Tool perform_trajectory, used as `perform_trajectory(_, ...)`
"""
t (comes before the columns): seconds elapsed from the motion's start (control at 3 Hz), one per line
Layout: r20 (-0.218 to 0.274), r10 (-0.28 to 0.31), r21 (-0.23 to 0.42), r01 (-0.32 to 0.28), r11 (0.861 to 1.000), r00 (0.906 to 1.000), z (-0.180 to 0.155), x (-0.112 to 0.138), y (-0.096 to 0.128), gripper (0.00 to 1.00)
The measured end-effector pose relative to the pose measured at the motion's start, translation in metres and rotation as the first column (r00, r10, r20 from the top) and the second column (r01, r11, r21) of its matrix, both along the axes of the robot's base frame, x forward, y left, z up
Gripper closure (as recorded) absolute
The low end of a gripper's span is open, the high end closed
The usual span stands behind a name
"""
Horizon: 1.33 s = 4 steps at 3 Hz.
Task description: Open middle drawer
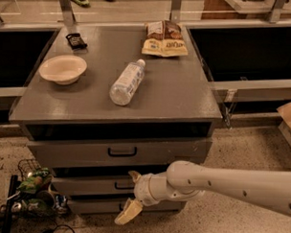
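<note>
The tool [131, 195] hangs just beside the black handle [123, 185] on the middle drawer [83, 185]. Its fingers [126, 214] spread wide, gripping nothing.

You see a grey table [184, 91] standing on a speckled terrazzo floor [245, 141], with dark recessed bays [243, 50] on either side and metal posts [66, 7] behind, in warm, dim light. The pincer [131, 194] hangs spread before the table's lower front.
</note>
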<state>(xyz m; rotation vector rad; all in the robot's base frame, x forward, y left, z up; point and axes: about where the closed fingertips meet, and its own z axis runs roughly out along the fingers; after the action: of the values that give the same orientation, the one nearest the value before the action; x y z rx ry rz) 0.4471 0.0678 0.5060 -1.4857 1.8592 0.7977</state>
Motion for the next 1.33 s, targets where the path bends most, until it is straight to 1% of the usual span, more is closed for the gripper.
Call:
perform_trajectory(0.33,-0.006,0.060,-0.049,-0.060,0.997,0.9982,-0.011,0.000,0.026,0.00)
perform_trajectory(0.67,-0.007,0.061,-0.050,-0.061,0.997,0.9981,-0.011,0.000,0.026,0.00)
perform_trajectory(1.0,-0.026,0.056,-0.073,-0.058,0.996,0.9981,-0.025,-0.006,0.027,0.00)
perform_trajectory(1.33,-0.081,0.048,-0.074,-0.054,0.996,0.9956,-0.058,-0.021,0.033,0.00)
